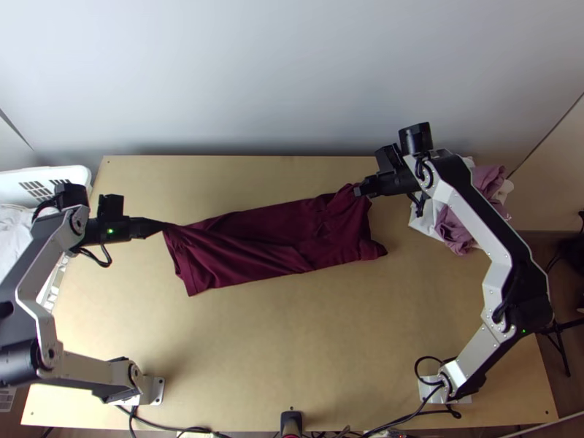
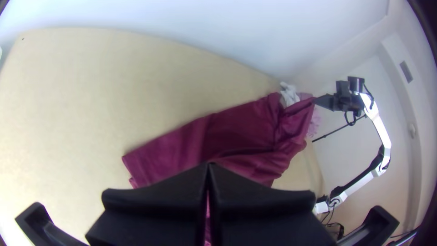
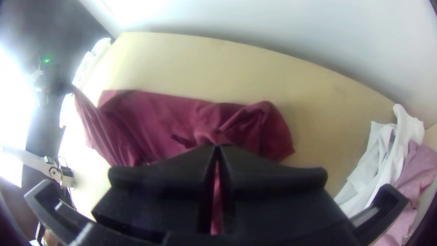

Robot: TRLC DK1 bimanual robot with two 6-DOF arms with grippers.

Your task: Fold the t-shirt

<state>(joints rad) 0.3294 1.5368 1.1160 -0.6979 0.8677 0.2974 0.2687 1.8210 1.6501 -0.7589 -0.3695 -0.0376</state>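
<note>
1. The left tool (image 1: 159,227) has its wide black fingers (image 2: 157,202) together, clamped on the far left corner of the dark red t-shirt (image 1: 270,237), which is drawn to a point there
2. The right tool (image 1: 358,191) is closed too, pinching the t-shirt near its far right corner, where the cloth bunches
3. The left arm (image 1: 31,296) runs outward from its base, bends back up at the tabletop's left side, and its wrist points inward to the right
4. The right arm (image 1: 490,223) slants outward and up to a bent elbow, then turns back over the tabletop, wrist pointing left
5. Between them the t-shirt lies as a long, creased strip across the tabletop (image 1: 306,358)
6. Beyond, a white basket (image 1: 55,175) stands at the left; white cloth (image 3: 364,177) and mauve cloth (image 3: 416,175) lie heaped at the right
</note>
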